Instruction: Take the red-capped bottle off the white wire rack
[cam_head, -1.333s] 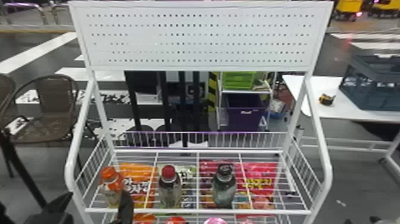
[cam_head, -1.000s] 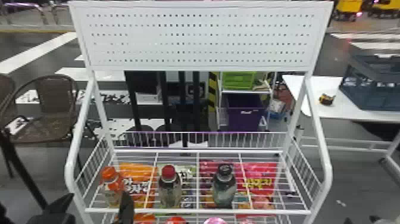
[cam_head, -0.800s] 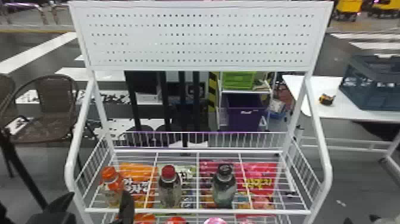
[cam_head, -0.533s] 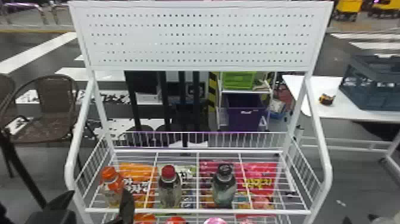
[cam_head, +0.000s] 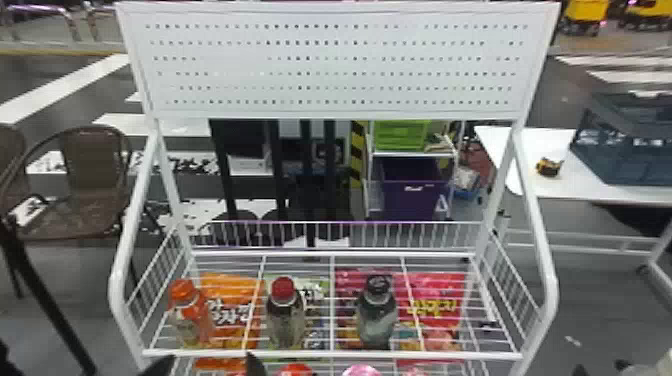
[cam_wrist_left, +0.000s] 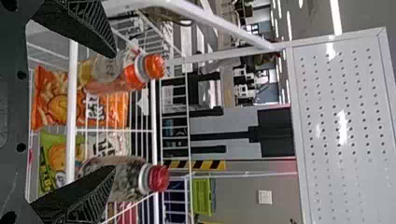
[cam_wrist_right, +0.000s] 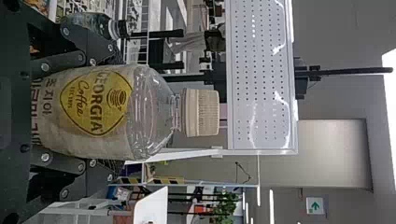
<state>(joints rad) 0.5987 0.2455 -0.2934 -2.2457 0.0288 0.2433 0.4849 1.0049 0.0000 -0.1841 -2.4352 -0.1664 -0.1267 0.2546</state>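
In the head view the red-capped bottle (cam_head: 286, 312) stands upright on the white wire rack (cam_head: 330, 355), between an orange-capped bottle (cam_head: 190, 312) and a black-capped bottle (cam_head: 378, 312). My left gripper (cam_head: 209, 367) is at the rack's front edge, left of the red-capped bottle, fingers apart. In the left wrist view, the left gripper (cam_wrist_left: 114, 112) has nothing held; one finger overlaps the red-capped bottle (cam_wrist_left: 133, 179), the other is by the orange-capped bottle (cam_wrist_left: 119, 72). My right gripper (cam_head: 622, 367) is at the head view's bottom right; in the right wrist view, the right gripper (cam_wrist_right: 116, 112) grips a beige-capped coffee bottle (cam_wrist_right: 93, 112).
Snack bags (cam_head: 434, 305) lie beneath the bottles, and more goods show below the front rail. Slanted side rails (cam_head: 537, 225) flank the basket, with a perforated panel (cam_head: 335, 65) above. A white table (cam_head: 530, 185) with a dark crate (cam_head: 625, 145) stands behind on the right.
My left gripper has shifted rightward and lower in the head view, toward the red-capped bottle's side. The bottles on the rack have not moved.
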